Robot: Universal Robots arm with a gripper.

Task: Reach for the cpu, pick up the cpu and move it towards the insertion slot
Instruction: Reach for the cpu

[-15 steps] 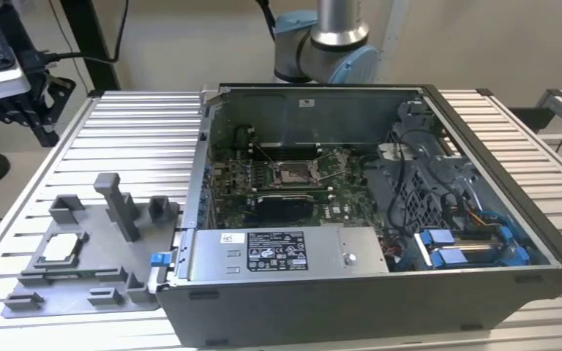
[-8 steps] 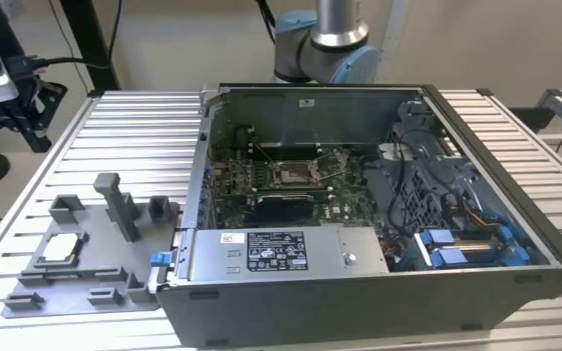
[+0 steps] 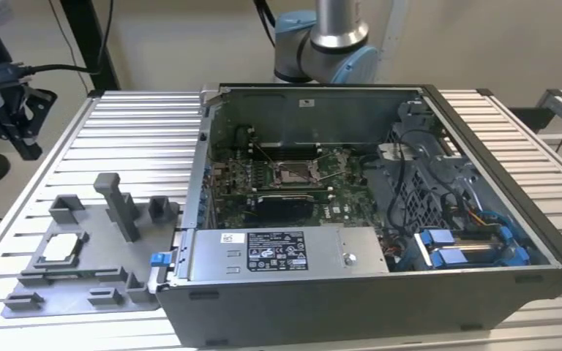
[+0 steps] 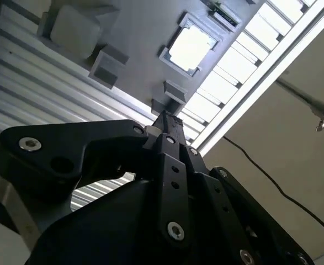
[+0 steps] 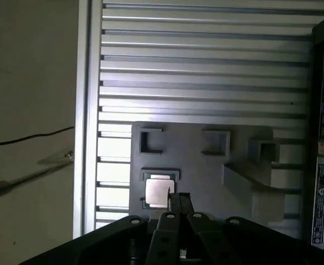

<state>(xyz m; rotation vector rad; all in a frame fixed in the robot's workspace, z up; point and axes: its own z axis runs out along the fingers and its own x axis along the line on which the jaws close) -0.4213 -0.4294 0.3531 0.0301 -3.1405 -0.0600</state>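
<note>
Now | gripper closed, empty, near cpu | cpu seated in grey fixture | white label, print illegible

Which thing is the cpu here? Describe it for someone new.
At the exterior view's left of the open grey computer case lies a grey plastic fixture tray. In its square recess sits the cpu, a thin silver-white square plate, the only pale piece among grey blocks.

One arm: silver tube, pale blue joint, upright. One gripper: black, in both wrist views, fingertips pressed together, nothing held.
</note>
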